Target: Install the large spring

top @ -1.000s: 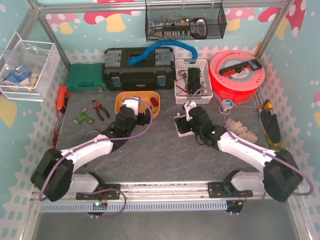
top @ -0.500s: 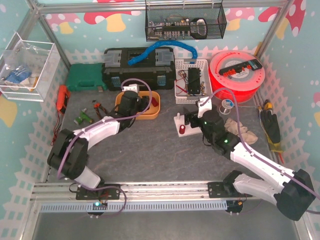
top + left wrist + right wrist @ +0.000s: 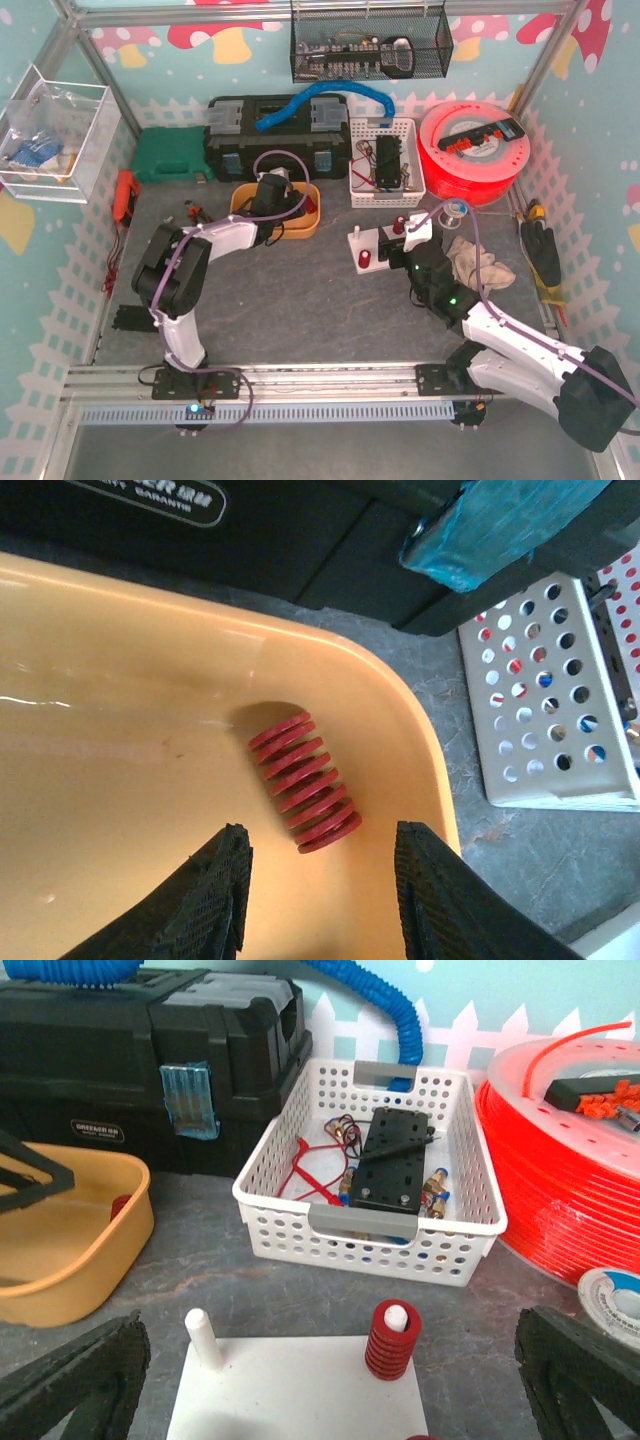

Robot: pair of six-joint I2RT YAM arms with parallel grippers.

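The large red spring [image 3: 305, 782] lies on its side in the orange tray [image 3: 120, 780], near the tray's right wall. My left gripper [image 3: 322, 865] hovers inside the tray just short of the spring's near end. Its jaws stand apart with nothing between them, but it is part shut. In the top view the left gripper [image 3: 283, 205] sits over the tray [image 3: 310, 226]. My right gripper [image 3: 330, 1372] is wide open above the white peg plate [image 3: 300, 1395]. The plate carries a bare white peg [image 3: 203, 1340] and a shorter red spring [image 3: 392, 1340] on another peg.
A white perforated basket [image 3: 370, 1222] with parts stands behind the plate. The black toolbox [image 3: 130, 1050] is behind the tray and a red filament spool [image 3: 570, 1160] stands at the right. A rag [image 3: 478, 262] lies right of the plate, with pliers [image 3: 200, 215] left of the tray.
My left arm has stretched forward into the orange tray and its jaws have narrowed. My right gripper has drawn back from the peg plate and opened fully.
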